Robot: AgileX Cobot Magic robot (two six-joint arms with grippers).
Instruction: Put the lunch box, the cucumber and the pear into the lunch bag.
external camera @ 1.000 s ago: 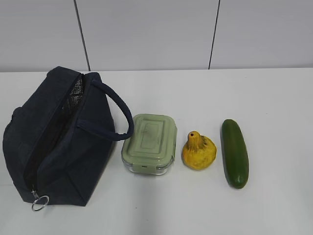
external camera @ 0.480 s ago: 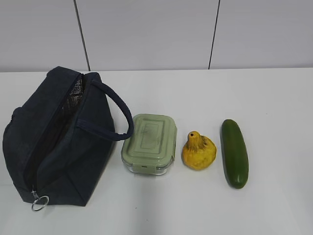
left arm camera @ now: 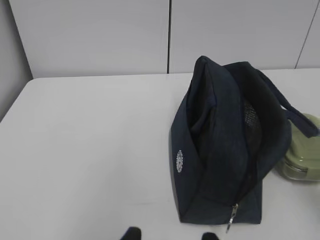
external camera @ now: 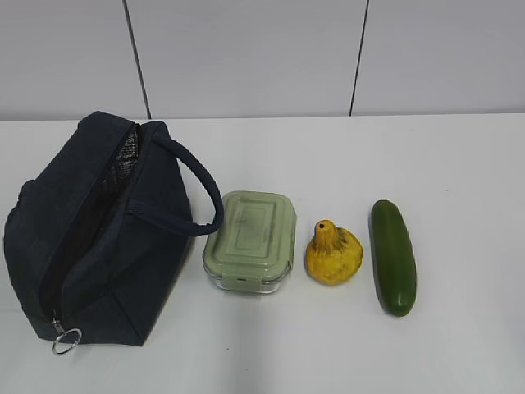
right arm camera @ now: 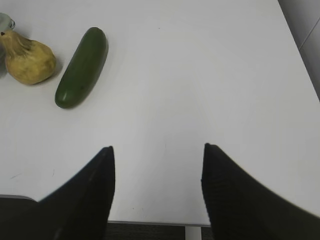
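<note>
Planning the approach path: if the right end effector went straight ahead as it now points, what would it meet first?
Probably nothing: bare table lies ahead of the right end effector; the cucumber and pear sit off left.

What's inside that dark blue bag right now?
Through the unzipped top of the lunch bag only dark interior and a strip of silvery mesh-like lining show. No food is visible inside; the bottom is hidden in shadow.

No legible text (bag emblem (left arm camera: 180,161) unreadable)
</note>
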